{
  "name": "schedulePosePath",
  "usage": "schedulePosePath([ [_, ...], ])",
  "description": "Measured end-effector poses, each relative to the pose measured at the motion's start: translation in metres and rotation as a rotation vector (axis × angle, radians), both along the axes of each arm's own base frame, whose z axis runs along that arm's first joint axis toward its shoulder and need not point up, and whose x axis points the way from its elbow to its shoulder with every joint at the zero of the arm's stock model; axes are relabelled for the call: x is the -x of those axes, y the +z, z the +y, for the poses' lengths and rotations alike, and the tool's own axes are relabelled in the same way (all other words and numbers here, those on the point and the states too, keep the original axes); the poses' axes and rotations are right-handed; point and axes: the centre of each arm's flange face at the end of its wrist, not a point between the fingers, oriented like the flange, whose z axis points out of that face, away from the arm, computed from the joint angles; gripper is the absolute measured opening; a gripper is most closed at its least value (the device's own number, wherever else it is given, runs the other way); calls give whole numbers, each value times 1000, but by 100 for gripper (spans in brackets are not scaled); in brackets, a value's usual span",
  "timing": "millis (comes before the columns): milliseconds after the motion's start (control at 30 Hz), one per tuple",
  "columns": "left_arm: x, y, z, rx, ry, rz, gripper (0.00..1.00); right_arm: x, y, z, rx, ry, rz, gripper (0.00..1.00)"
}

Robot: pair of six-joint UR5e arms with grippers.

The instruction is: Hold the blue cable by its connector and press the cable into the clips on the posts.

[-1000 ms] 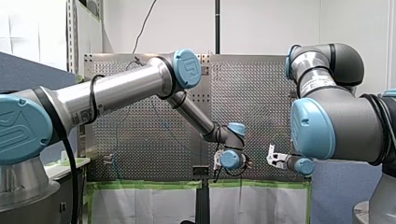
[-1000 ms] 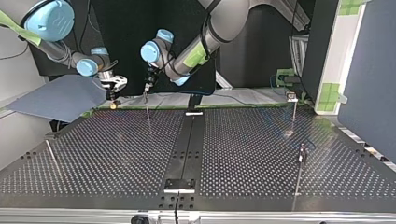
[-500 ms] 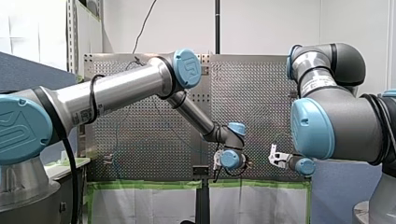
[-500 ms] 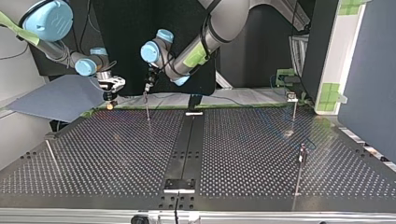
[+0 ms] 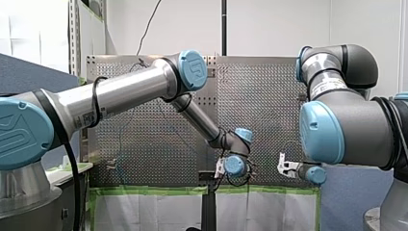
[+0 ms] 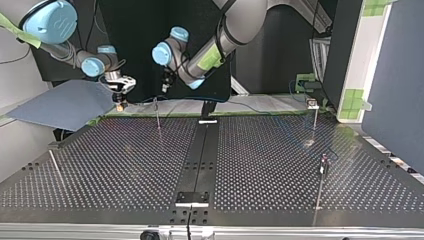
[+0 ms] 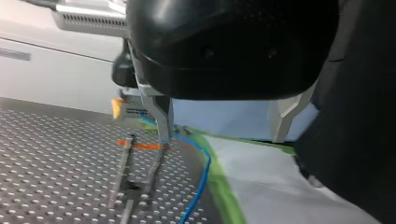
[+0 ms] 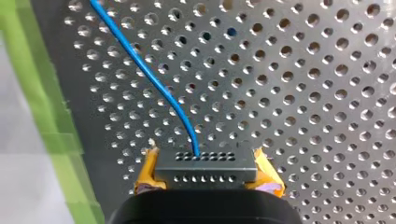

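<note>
Your right jaws grip the connector (image 8: 205, 169) over the bench (image 8: 303, 93), your left jaws stand wide beside the blue cable (image 7: 201, 172) near a post (image 6: 157, 115), and clipping appears largely outstanding.

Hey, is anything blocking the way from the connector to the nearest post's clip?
Nothing visible does. My right gripper holds the connector to one side of the post; my left gripper, jaws open, hangs by the clip on the other side.
</note>
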Motion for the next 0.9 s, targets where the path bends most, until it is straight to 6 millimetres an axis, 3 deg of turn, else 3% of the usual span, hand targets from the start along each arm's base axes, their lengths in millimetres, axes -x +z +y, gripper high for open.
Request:
schedulePosePath([
  [167, 7, 4, 4, -2, -1, -4, 100, 3, -9, 17, -2, 16, 20, 0],
  [467, 20, 32, 3, 39, -16, -35, 100, 6, -20, 48, -21, 51, 15, 0],
  [633, 39, 47, 5, 34, -31, -19, 100, 10, -13, 57, -24, 52, 13, 0],
  [900, 81, 56, 9, -19, -70, 30, 100, 15, 1, 56, -8, 39, 13, 0],
])
